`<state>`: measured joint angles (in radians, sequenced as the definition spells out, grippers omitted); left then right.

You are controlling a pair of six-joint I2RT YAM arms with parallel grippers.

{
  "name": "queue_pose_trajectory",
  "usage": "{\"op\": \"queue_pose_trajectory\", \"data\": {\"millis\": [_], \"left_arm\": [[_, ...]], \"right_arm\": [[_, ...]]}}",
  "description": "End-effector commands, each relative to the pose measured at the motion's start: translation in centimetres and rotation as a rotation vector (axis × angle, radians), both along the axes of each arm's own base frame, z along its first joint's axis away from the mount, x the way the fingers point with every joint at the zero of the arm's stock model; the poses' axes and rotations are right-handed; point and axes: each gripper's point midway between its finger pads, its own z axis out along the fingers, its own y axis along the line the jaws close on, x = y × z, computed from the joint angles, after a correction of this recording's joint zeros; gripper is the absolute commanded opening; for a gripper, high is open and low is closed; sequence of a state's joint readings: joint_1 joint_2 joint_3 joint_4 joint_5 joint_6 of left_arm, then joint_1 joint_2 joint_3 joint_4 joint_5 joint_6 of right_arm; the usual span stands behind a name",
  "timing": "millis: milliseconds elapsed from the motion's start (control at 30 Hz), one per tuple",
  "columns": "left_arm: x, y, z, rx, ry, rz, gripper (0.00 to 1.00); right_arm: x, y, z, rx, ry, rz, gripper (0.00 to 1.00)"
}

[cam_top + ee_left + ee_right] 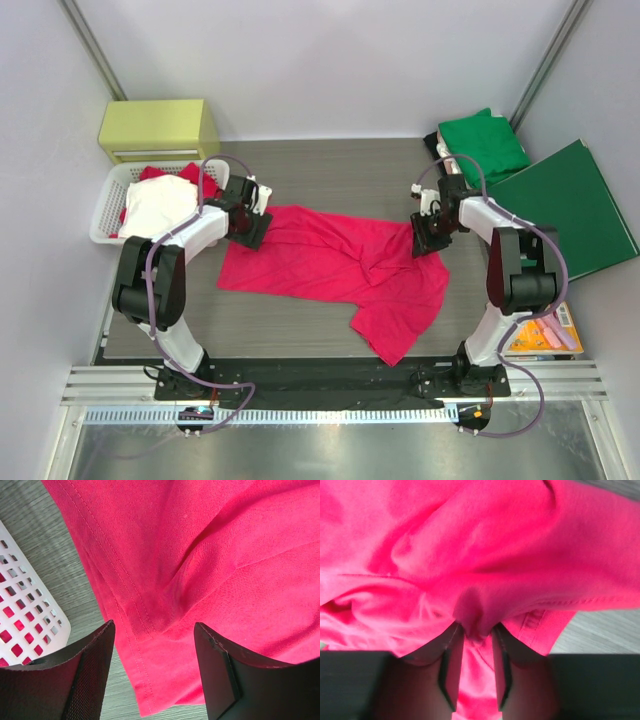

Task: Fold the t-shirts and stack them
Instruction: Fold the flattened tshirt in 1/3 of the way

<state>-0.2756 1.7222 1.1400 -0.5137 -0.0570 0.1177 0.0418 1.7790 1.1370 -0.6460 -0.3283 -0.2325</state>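
Pinching a raised fold of the pinkish-red t-shirt [470, 555], the right hand [475, 632] is clamped on cloth at centre-right of the overhead view. The left hand [155, 630] hangs with jaws apart over the shirt's edge at centre-left, holding nothing. The shirt lies crumpled across the counter [300, 335]. Risk: a shallow pinch may slip, or may catch both layers and drag the shirt askew.

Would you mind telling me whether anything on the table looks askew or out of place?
The red t-shirt lies askew, not flat: cloth bunches in ridges near the right pincer, and one corner trails to the near edge of the table. Nothing looks spilled or damaged.
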Motion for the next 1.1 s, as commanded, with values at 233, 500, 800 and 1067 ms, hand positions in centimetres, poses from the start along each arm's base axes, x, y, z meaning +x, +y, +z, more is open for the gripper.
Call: {"op": "queue_pose_trajectory", "data": {"millis": [233, 500, 800, 1067], "left_arm": [[0.7, -0.1, 0.7, 0.001, -0.037, -0.014, 0.65], [0.5, -0.1, 1.0, -0.003, -0.043, -0.017, 0.65], [0.5, -0.3, 1.0, -0.014, -0.042, -0.018, 0.65], [0.3, -0.2, 1.7, -0.016, -0.060, -0.021, 0.65]], "right_arm": [[0.8, -0.3, 6.7, -0.008, -0.162, 0.006, 0.01], [-0.6, 0.1, 9.6, 0.021, -0.185, 0.002, 0.01], [-3.1, -0.7, 13.5, -0.021, -0.256, 0.016, 0.01], [-5.2, -0.2, 17.4, 0.018, -0.331, 0.004, 0.01]]}}
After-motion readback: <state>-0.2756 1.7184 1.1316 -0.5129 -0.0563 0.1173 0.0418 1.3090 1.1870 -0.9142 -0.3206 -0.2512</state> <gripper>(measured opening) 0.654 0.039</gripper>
